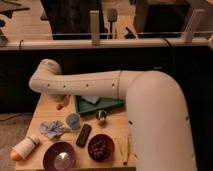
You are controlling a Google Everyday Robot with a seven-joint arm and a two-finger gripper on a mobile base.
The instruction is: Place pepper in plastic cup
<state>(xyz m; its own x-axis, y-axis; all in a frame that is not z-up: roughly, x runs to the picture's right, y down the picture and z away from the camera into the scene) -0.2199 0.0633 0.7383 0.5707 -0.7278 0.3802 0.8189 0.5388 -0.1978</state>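
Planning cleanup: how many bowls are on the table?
2: purple bowl front centre, dark bowl to its right; the arm may hide more. The gripper is back left, by the pepper.

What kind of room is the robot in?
Probably an office or lab: a wooden table with a purple bowl and green tray, a railing behind, and the gripper at the table's far-left side by the pepper.

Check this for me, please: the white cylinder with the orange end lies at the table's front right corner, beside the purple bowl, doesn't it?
Not quite. The camera view shows the white cylinder at the table's front left corner, not the right. It does lie beside the purple bowl. The claw is over the table's back left, close to the small orange-red pepper.
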